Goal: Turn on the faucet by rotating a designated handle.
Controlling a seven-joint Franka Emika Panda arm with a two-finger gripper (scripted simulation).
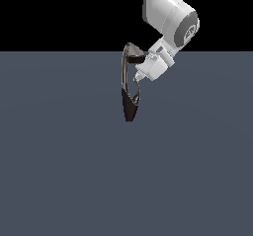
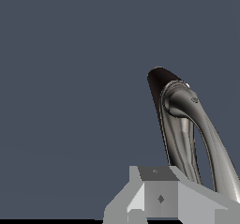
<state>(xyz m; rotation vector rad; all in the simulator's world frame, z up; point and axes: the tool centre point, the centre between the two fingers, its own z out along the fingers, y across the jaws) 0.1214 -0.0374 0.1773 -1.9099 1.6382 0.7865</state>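
Note:
The faucet [image 1: 129, 106] stands mid-scene on a tapered black base, with its thin neck arching up to the flat spout head [image 1: 136, 59]. The handle [image 1: 135, 91], a short silvery lever, rises from the base on the exterior view's right. My gripper [image 1: 136, 80] reaches down from the upper right, with its tips right at the handle's upper end, just under the spout head. The wrist view shows the faucet [image 2: 157, 80] base-on, with silvery curved metal running back to my gripper [image 2: 161, 190]. The fingers [image 2: 161, 198] show no gap and clamp nothing.
A flat, plain grey-blue floor [image 1: 59, 171] stretches all around the faucet. The white arm [image 1: 170, 18] comes in from the upper right, above and behind the faucet.

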